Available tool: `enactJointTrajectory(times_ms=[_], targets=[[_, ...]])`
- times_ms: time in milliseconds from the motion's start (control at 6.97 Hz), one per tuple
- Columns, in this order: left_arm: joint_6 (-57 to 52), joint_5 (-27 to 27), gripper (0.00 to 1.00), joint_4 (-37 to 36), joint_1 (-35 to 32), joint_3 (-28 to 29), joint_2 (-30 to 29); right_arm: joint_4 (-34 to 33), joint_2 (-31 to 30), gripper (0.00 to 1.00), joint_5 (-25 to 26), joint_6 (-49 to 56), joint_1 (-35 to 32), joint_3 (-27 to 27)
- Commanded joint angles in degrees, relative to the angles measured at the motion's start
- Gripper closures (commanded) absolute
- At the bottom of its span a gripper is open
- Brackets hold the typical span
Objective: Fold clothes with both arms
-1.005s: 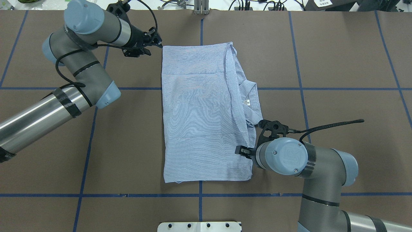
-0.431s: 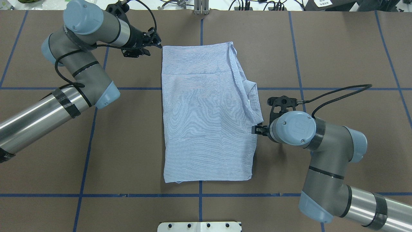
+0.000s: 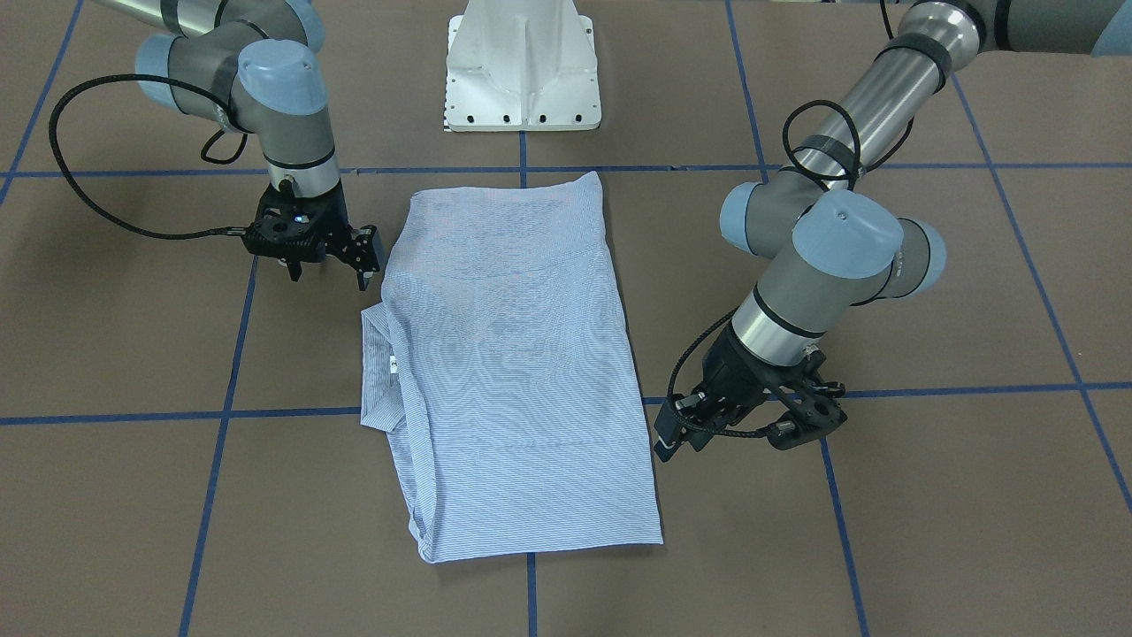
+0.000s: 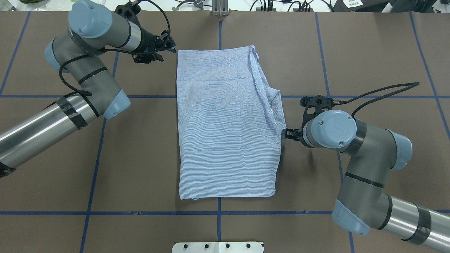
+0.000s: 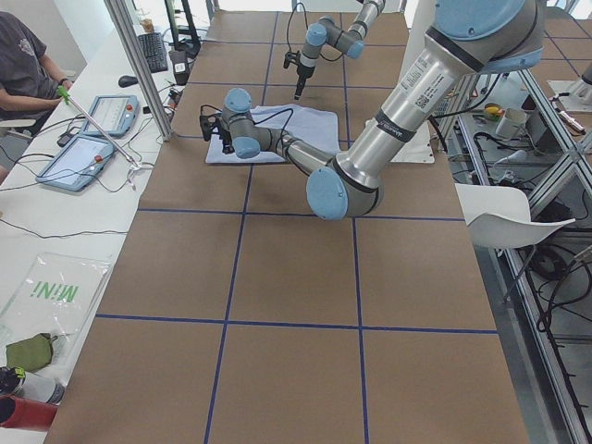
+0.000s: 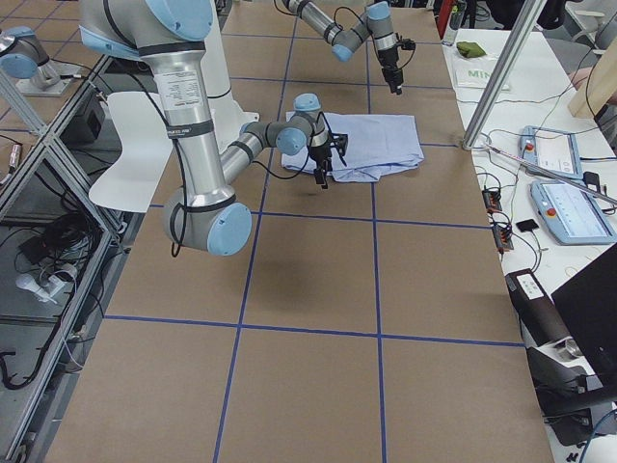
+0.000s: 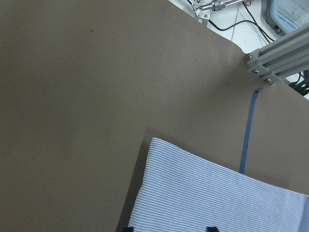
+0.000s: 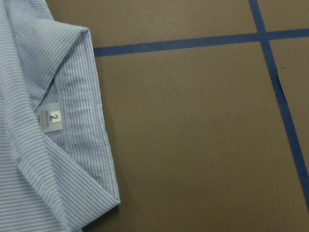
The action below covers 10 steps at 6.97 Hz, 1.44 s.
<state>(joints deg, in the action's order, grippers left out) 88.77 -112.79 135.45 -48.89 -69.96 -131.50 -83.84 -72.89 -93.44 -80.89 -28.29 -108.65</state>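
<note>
The shirt (image 4: 225,126) lies on the table (image 4: 369,52) as a tidy folded rectangle, with only its collar (image 4: 276,105) poking past its right edge. The next fold probably needs both arms to pinch every layer at an edge, so each should come in low and lift evenly, or the tucked layers may slip apart.

Nearer the robot, the right gripper (image 4: 284,134) sits just beside the shirt's right edge, below the collar. Its jaws are spread and it grips nothing. Whether a tip grazes the cloth I cannot tell.

Farther off, the left gripper (image 4: 170,45) hovers at the shirt's far left corner — also spread and empty. In its wrist view the fingertips (image 7: 210,228) stand apart above the striped cloth.
</note>
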Motion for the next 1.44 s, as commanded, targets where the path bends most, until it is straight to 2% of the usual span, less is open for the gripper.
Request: enactJointTrajectory(times_ms=[0, 287, 574, 861, 1005, 1292], targets=[[0.0, -0.06, 0.42, -0.27, -0.06, -0.7, 0.45, -0.09, 1.34, 0.0, 0.53, -6.73, 2.27, -2.09], [0.0, -2.59, 0.42, -0.27, -0.93, -6.74, 5.27, -0.09, 1.7, 0.0, 1.51, -7.97, 4.72, -1.49], [0.0, -3.31, 0.41, -0.36, -1.47, -8.34, 6.69, -0.09, 6.16, 0.0, 5.89, 2.86, 3.69, 5.43], [0.0, -3.4, 0.42, -0.27, -1.64, -8.61, 7.13, 0.26, 6.88, 0.0, 5.9, 10.71, -0.34, 8.27], [0.0, -3.4, 0.41, -0.36, -1.64, -9.31, 7.4, 0.87, 8.28, 0.0, 5.81, 11.88, -1.49, 12.46], [0.0, -3.49, 0.42, -2.36, -1.64, -10.97, 7.84, 1.05, 9.17, 0.0, 4.94, 17.14, -6.58, 15.47]])
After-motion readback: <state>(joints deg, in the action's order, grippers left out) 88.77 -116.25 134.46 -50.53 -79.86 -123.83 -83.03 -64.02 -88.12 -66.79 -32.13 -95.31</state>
